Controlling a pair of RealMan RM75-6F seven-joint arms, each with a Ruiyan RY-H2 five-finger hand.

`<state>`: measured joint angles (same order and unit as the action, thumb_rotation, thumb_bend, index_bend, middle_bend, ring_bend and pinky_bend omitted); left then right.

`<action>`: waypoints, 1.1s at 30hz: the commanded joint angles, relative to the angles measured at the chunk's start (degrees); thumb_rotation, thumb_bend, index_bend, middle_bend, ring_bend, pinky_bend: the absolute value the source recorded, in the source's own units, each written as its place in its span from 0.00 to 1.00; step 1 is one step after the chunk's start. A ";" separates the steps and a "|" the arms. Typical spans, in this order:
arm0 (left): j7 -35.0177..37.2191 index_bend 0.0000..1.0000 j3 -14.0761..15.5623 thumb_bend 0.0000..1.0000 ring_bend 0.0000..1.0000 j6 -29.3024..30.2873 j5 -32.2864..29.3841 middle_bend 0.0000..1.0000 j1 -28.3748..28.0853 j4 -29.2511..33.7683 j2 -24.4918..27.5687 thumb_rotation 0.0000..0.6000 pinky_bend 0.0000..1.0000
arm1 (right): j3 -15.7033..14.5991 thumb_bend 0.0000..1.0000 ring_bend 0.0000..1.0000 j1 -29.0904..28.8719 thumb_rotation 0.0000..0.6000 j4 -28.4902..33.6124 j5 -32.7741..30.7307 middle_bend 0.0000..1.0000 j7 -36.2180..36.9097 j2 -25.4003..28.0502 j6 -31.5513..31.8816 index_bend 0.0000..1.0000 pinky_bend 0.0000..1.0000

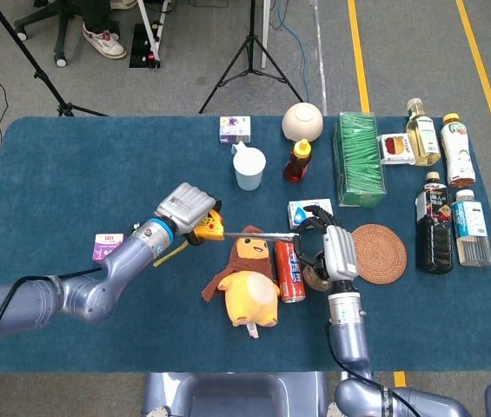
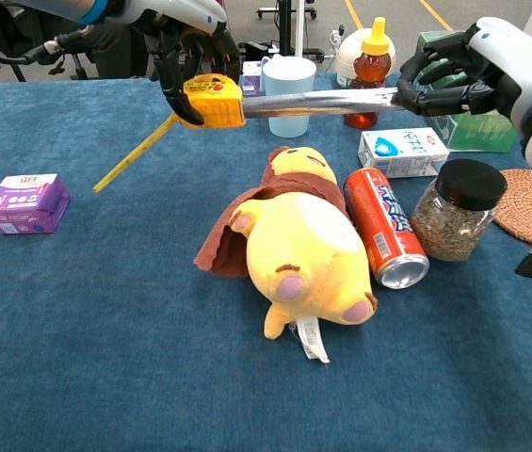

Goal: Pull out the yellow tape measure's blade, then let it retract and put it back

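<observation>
Item: yellow plastic tape measure case (image 2: 211,101), upper left of chest view, wrapped in my left hand (image 2: 185,47). Silver blade (image 2: 320,102) drawn out rightward, tip pinched by my right hand (image 2: 473,68), upper right. Pull-out still under way; retraction and setting down remain.

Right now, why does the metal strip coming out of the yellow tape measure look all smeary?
In the chest view the blade is streaked with motion blur between the yellow tape measure in the left hand and the right hand, while the plush toy is sharp. In the head view the blade is thin but crisper.
</observation>
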<state>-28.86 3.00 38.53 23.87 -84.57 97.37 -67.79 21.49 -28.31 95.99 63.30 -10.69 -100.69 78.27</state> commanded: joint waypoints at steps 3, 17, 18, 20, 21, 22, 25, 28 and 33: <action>0.16 0.58 0.69 0.35 0.45 -0.95 -0.02 0.46 0.22 0.19 1.15 1.00 0.57 | 0.31 0.57 0.24 0.37 0.87 0.12 -0.02 0.25 0.38 0.80 0.26 0.58 0.23; 0.07 0.59 4.48 0.35 0.45 -3.55 -0.82 0.47 0.57 -0.11 5.00 1.00 0.57 | 1.43 0.57 0.24 1.68 0.88 0.00 -0.59 0.25 2.04 4.18 0.63 0.58 0.23; 0.05 0.59 4.67 0.35 0.45 -3.65 -0.93 0.47 0.55 -0.14 5.10 1.00 0.57 | 1.49 0.57 0.24 1.74 0.88 -0.04 -0.61 0.25 2.14 4.30 0.67 0.58 0.23; 0.08 0.59 5.43 0.35 0.45 -4.42 -1.39 0.47 0.47 -0.18 5.66 1.00 0.57 | 1.67 0.57 0.24 1.94 0.88 -0.12 -0.71 0.25 2.49 4.76 0.75 0.58 0.23; 0.08 0.59 6.10 0.35 0.45 -4.98 -1.77 0.47 0.44 -0.34 6.11 1.00 0.57 | 1.89 0.57 0.24 2.10 0.88 -0.22 -0.81 0.25 2.62 5.12 0.93 0.58 0.23; 0.12 0.59 6.64 0.35 0.45 -5.50 -1.97 0.47 0.41 -0.48 6.51 1.00 0.57 | 2.03 0.57 0.24 2.20 0.88 -0.16 -0.87 0.25 2.75 5.48 0.94 0.58 0.23; 0.37 0.59 7.38 0.36 0.45 -6.23 -2.43 0.47 0.25 -0.76 7.04 1.00 0.57 | 2.12 0.57 0.24 2.36 0.88 -0.21 -0.91 0.25 2.78 6.05 1.03 0.58 0.23; 0.46 0.59 8.55 0.36 0.45 -6.48 -2.78 0.47 0.32 -1.05 7.58 1.00 0.57 | 2.38 0.57 0.24 2.71 0.89 -0.58 -1.32 0.25 3.06 6.55 1.32 0.58 0.23; 0.84 0.59 10.16 0.36 0.45 -7.05 -3.01 0.47 0.55 -1.54 8.28 1.00 0.57 | 2.61 0.57 0.24 3.22 0.89 -1.12 -1.96 0.25 3.87 7.48 1.20 0.58 0.23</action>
<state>-28.14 12.92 31.65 20.96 -84.11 95.98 -59.68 24.01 -25.24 94.99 61.48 -6.99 -93.42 79.47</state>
